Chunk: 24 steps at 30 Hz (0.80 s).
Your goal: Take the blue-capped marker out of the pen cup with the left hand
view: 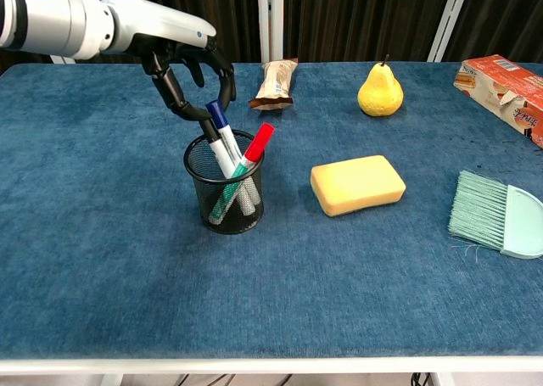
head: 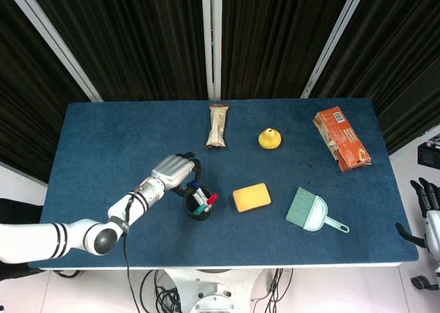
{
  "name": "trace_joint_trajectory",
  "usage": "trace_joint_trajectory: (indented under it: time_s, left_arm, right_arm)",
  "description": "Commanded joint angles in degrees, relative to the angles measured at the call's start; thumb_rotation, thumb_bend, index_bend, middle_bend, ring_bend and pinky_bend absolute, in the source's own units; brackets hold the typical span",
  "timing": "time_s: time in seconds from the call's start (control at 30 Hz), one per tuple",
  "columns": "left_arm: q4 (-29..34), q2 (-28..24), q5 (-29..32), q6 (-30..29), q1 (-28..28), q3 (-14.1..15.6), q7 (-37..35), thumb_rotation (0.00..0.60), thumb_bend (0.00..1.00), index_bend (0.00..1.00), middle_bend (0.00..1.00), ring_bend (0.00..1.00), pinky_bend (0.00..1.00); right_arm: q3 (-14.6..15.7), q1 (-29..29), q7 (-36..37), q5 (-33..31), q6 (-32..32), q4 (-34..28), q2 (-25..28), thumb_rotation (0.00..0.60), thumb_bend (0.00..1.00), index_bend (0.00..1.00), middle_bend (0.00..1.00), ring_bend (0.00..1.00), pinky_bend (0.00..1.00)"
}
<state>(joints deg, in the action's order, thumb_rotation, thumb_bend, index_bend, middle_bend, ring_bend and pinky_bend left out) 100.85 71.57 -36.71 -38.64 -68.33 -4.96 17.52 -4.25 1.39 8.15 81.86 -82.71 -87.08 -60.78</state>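
A black mesh pen cup [view: 202, 195] stands on the blue table, left of centre. The blue-capped marker [view: 218, 118] leans in it, cap up toward the back left, beside a red-capped marker [view: 260, 140] and a green one. My left hand [view: 182, 59] hovers just behind and above the cup. Its thumb touches the marker just below the blue cap, and the other fingers curl over the cap with a small gap. In the head view the left hand [head: 174, 170] sits at the cup [head: 190, 210] rim. My right hand [head: 427, 201] hangs off the table's right edge, holding nothing.
A yellow sponge [view: 357, 185] lies right of the cup. A wrapped snack bar [view: 277, 82] and a yellow pear [view: 379, 92] sit at the back. An orange carton [view: 504, 82] and a green hand brush [view: 501, 217] are at the right.
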Motion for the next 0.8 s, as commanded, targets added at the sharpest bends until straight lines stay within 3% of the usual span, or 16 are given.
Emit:
trace_joint_trajectory:
  time_s: [0.03, 0.8]
  left_arm:
    - [0.0, 0.0, -0.1, 0.1, -0.1, 0.1, 0.0, 0.600, 0.37, 0.47, 0.22, 0.08, 0.19]
    - [1.8, -1.3, -0.1, -0.9, -0.8, 0.0, -1.4, 0.600, 0.38, 0.57, 0.24, 0.08, 0.20]
  right_arm:
    - [0.0, 0.0, 0.1, 0.0, 0.1, 0.1, 0.1, 0.600, 0.18, 0.00, 0.00, 0.00, 0.00]
    - [0.0, 0.0, 0.1, -0.1, 0.1, 0.0, 0.2, 0.600, 0.18, 0.00, 0.00, 0.00, 0.00]
